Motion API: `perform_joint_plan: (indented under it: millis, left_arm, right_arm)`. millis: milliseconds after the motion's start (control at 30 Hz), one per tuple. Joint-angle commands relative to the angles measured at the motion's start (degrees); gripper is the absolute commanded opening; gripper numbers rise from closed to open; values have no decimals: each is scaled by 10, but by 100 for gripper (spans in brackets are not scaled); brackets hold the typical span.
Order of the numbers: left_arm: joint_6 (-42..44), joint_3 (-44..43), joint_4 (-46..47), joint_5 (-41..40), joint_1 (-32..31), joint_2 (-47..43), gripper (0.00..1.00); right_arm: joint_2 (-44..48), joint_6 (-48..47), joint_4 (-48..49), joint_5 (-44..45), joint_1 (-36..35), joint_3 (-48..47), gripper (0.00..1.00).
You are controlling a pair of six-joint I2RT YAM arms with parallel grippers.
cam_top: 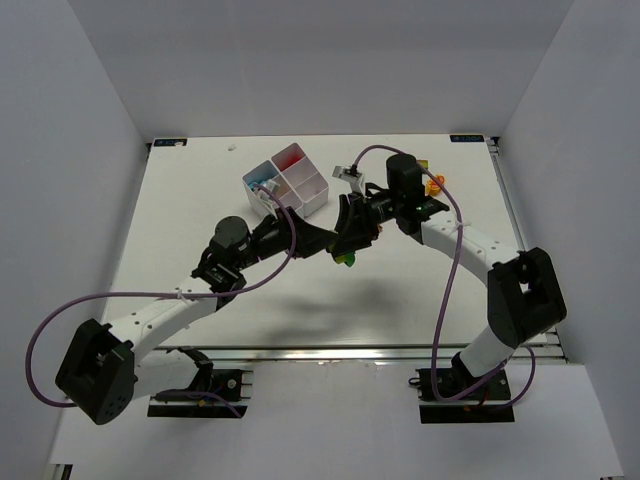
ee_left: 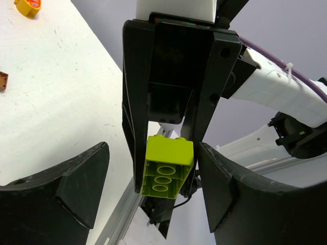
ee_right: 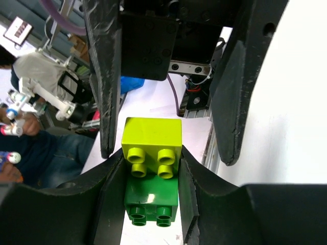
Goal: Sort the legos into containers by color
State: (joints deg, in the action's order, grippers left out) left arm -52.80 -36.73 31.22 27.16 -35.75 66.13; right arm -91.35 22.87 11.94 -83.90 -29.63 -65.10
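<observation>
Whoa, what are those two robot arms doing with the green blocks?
The right gripper is holding two blocks stuck together. It pinches the dark green block, and a lime block is stuck to it. The left gripper has its open fingers on either side of the lime block, probably to pull it off. They meet above the table, in front of the white tray.

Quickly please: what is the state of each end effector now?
Left end effector: open, flanking the green lego pair.
Right end effector: closed, holding the green lego pair.
</observation>
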Motion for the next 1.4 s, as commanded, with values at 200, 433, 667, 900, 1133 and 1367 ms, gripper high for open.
perform_joint_plan:
  millis: [200,433,667,900,1133,1367]
  left_arm:
    - [36,-33,-33,-14,-2,-11,71]
    - [43,-46,-45,-11,-2,-3,56]
    - [38,-46,-42,2,-2,2,20]
    - [33,-46,-36,4,-2,4,9]
    - [34,-52,-38,1,-2,1,5]
    - [45,-63,-56,2,-2,-1,4]
  right_arm:
    - [-7,80,61,5,3,0,0]
    - [-8,82,50,15,3,2,0]
    - [-13,89,49,21,3,-3,12]
    - [-15,92,51,22,3,-8,32]
    - [-11,74,37,22,3,-8,89]
    - [-11,-28,-76,52,4,-31,89]
